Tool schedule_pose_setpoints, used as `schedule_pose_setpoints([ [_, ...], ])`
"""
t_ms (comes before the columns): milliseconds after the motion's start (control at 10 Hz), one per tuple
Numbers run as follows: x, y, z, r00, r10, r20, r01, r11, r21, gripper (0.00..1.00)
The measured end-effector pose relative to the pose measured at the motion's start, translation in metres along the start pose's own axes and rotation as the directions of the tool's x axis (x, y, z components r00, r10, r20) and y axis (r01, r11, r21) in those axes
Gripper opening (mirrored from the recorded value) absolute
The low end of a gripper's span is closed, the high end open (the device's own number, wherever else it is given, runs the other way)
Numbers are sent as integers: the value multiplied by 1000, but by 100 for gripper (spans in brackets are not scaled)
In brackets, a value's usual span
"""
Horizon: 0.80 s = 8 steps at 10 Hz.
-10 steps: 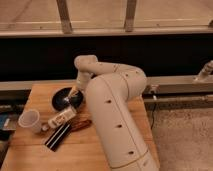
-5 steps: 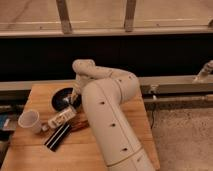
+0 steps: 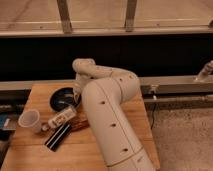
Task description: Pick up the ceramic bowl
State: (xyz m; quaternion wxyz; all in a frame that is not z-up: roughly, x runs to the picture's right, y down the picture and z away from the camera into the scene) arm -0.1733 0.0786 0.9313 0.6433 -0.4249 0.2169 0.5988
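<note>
Since a moment ago, the arm (image 3: 107, 120) has lowered slightly, its elbow still bulking over the table (image 3: 30, 155). Its gripper (image 3: 76, 94) sits at the right rim of the bowl (image 3: 63, 98). Left of the bowl and nearer stands a white cup (image 3: 30, 120); a pale bottle (image 3: 61, 117) and a dark flat pack (image 3: 57, 136) lie just in front of the bowl.

Gripper (image 3: 76, 95) largely hidden behind arm; ceramic bowl (image 3: 61, 97) partly covered.
</note>
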Motion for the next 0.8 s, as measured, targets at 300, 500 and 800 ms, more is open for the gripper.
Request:
schedule_pose_setpoints([
  [300,11,7,-45,996,13,86,-12,1000,-15,0],
  [500,15,1,-90,978,52,201,-46,998,-37,0],
  [800,22,-22,-155,909,139,392,-103,988,-112,0],
])
